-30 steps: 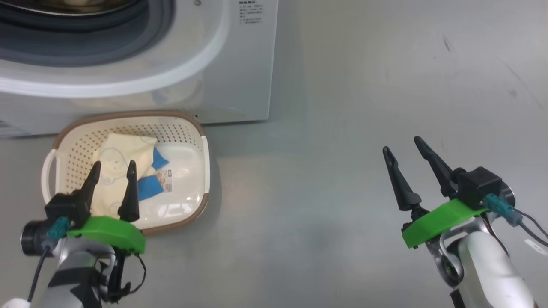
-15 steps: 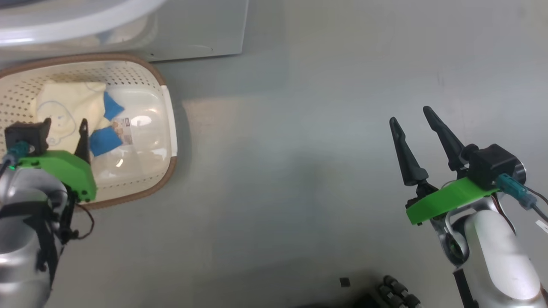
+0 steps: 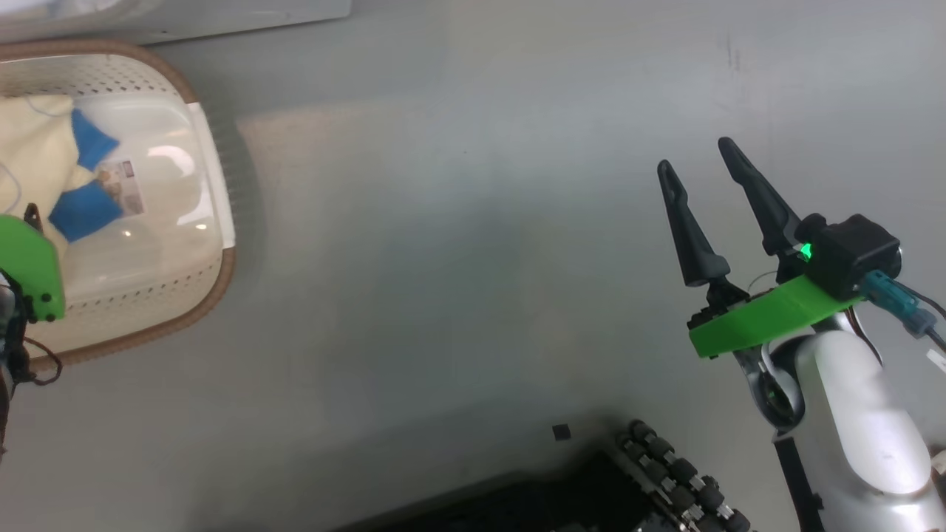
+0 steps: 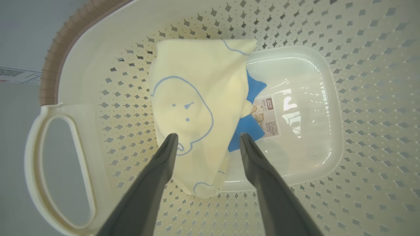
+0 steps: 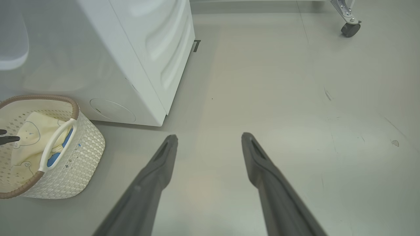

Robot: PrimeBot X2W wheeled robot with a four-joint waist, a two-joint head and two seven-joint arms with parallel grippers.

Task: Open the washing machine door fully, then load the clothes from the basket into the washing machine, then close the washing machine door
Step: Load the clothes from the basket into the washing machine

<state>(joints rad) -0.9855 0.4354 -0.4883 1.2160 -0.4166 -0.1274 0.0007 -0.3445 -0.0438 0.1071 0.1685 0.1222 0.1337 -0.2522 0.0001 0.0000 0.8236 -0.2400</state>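
Note:
The cream basket (image 4: 361, 65) with a brown rim stands on the floor against the white washing machine (image 5: 137, 49). A pale yellow garment (image 4: 197, 85) with a blue bear outline and blue patches lies inside, partly over the bottom label (image 4: 269, 116). My left gripper (image 4: 208, 136) hangs open just above the garment's near end, one finger on each side. In the head view the basket (image 3: 218, 273) and the clothes (image 3: 29, 148) sit at the left edge. My right gripper (image 3: 695, 159) is open and holds nothing, out over bare floor on the right. The washing machine door is out of view.
The basket's white handle (image 4: 36, 164) is at the left of the left wrist view. The machine's lower front (image 3: 222, 18) runs along the head view's top left. My dark wheeled base (image 3: 665, 473) shows at the bottom. A caster wheel (image 5: 349, 29) stands far off.
The head camera has swung, so the basket and machine have slid to the upper left of the picture. My left gripper is now nearly off the left edge. The right gripper stays open.

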